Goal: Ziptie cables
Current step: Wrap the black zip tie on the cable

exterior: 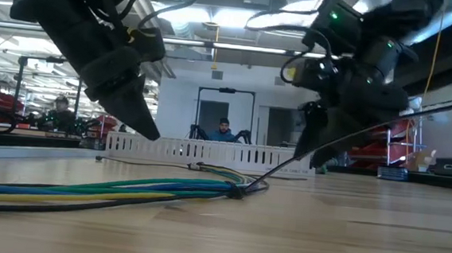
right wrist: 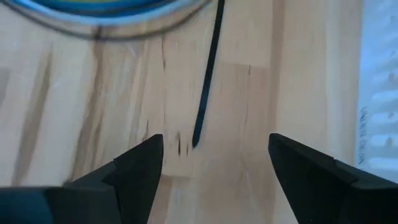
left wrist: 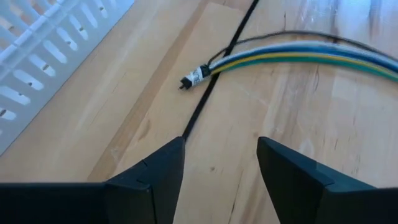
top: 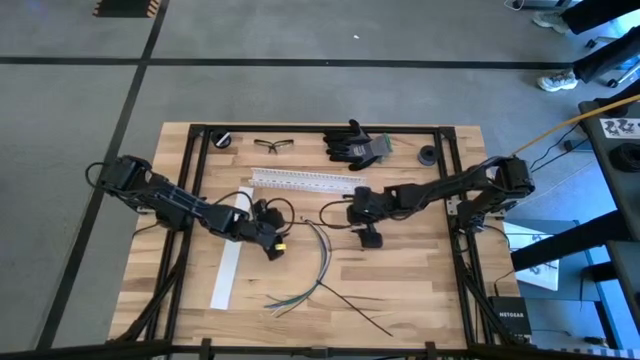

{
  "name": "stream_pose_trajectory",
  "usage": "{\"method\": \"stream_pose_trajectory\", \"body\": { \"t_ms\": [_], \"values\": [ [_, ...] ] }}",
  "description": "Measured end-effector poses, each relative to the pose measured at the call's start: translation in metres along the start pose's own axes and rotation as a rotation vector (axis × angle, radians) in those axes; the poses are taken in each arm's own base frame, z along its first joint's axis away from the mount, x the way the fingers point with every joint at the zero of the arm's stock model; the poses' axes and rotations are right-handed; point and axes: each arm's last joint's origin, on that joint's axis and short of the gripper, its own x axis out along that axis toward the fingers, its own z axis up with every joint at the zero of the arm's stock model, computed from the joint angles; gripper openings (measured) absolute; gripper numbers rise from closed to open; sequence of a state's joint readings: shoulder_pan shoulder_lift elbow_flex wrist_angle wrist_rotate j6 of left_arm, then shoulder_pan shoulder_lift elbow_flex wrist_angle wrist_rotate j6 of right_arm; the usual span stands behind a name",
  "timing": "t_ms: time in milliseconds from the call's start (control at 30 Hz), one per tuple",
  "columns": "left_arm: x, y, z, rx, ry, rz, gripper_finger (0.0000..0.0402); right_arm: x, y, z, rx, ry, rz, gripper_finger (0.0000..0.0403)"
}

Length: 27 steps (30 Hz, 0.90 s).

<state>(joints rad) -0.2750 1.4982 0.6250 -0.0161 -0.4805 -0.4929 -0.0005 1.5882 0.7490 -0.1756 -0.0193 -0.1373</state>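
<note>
Two dark arms reach inward over the wooden table (top: pixel 420 290), on which a white slotted rail (top: pixel 305 181) lies toward the far side, with a flat white strip (top: pixel 229 262) to the left. The cables (top: pixel 322 262) lie loose on the bare wood between the arms, bound at one end, fanning out toward the near edge. The left claw (left wrist: pixel 221 165) hovers with its jaws apart, empty, near the bundled end. The right claw (right wrist: pixel 214 165) is likewise spread and empty, above the tip of a thin black zip tie (right wrist: pixel 208 81).
</note>
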Motion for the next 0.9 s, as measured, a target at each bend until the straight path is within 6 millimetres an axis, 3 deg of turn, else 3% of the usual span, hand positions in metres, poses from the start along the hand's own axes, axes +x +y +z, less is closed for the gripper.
{"method": "stream_pose_trajectory", "body": {
  "t_ms": [167,467,900],
  "values": [
    [0.003,0.005,0.002,-0.009,0.001,0.015,0.0182,0.006,0.006,-0.010,0.026,-0.055,0.002,0.0277],
    [0.004,0.008,0.003,-0.006,0.008,0.021,0.0182,0.005,0.004,0.007,0.067,-0.294,-0.033,0.0277],
    [0.005,0.008,-0.004,0.059,0.018,0.002,0.0182,0.005,0.004,0.008,0.170,-0.298,-0.040,0.0277]
  ]
}}
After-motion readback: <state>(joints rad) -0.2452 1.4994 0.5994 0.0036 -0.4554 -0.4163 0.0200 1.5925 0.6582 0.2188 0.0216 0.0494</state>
